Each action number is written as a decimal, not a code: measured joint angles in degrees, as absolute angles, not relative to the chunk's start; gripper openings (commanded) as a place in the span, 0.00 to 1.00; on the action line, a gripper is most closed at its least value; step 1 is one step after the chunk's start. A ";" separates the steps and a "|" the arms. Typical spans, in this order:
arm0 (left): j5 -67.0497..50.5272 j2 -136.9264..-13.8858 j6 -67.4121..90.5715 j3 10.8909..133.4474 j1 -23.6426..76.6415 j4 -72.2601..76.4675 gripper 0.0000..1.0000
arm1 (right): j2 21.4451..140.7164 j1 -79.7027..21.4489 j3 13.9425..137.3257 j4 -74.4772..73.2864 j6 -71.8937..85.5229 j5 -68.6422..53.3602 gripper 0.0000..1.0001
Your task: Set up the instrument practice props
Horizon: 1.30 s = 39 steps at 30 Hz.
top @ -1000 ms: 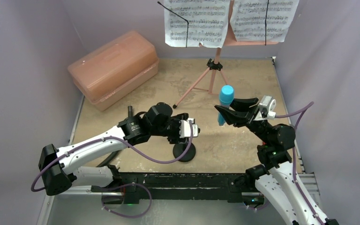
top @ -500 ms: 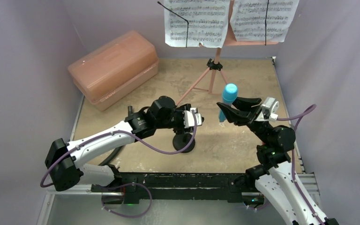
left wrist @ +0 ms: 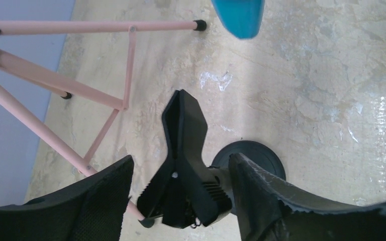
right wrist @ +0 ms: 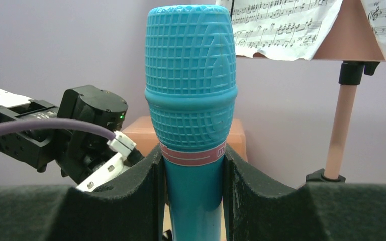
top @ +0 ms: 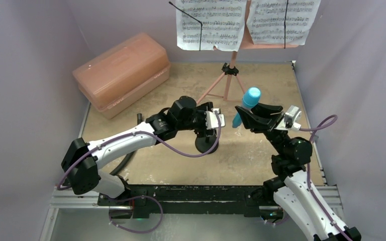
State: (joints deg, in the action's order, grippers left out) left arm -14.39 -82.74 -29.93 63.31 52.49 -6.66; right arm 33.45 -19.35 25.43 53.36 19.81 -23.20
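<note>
The pink music stand (top: 229,83) stands at the back and carries two white sheet-music pages (top: 212,22) (top: 283,20). My right gripper (top: 249,111) is shut on the cyan microphone (top: 251,95), held in the air, head tilted up and to the right. In the right wrist view the gripper (right wrist: 192,165) clamps the handle below the meshed head (right wrist: 191,75). My left gripper (top: 216,120) is shut on the black mic stand, whose round base (top: 206,146) lies below it. In the left wrist view the gripper (left wrist: 181,159) flanks the stand's clip (left wrist: 183,130) above the base (left wrist: 261,153). The microphone's tail (left wrist: 238,15) shows at the top.
The large translucent pink case (top: 123,73) lies at the back left. The music stand's tripod legs (left wrist: 55,83) spread close behind the mic stand. Purple walls close the table on the left, back and right.
My left gripper has carried the mic stand to the right and farther back, toward the microphone. My right gripper has tipped the microphone's head to the right and drawn back slightly.
</note>
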 measured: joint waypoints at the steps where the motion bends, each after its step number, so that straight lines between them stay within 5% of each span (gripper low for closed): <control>1: -14.59 -82.74 -30.28 63.66 52.49 -6.76 0.74 | 33.54 -19.35 25.43 53.67 19.97 -23.18 0.00; 12: -20.23 -81.34 -28.40 70.00 52.51 -0.84 0.81 | 36.18 -19.35 28.01 55.20 21.02 -23.46 0.00; 22: -31.40 -83.26 -13.98 70.63 52.51 15.42 0.66 | 39.77 -19.38 34.09 57.52 22.57 -25.41 0.00; 26: -32.95 -86.70 -7.01 70.63 52.51 22.17 0.51 | 40.21 -19.38 34.24 58.61 23.51 -26.35 0.00; 32: -35.59 -89.71 0.80 70.61 52.53 28.01 0.00 | 40.56 -19.07 34.52 58.70 23.18 -26.57 0.00; 33: -35.83 -89.80 1.10 70.61 52.51 28.23 0.00 | 40.45 -19.07 34.72 58.33 22.87 -26.63 0.03; 36: -35.86 -89.78 0.99 70.61 52.51 28.21 0.00 | 39.88 -19.09 35.81 55.16 21.21 -26.96 0.33; 39: -35.48 -89.19 -0.47 70.61 52.53 26.24 0.00 | 38.59 -19.14 36.75 50.54 19.18 -27.64 0.53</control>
State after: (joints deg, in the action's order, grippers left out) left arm -35.48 -89.19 -0.47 70.61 52.53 26.24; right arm 38.59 -19.14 36.75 50.54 19.18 -27.64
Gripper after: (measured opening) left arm 0.350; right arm 0.411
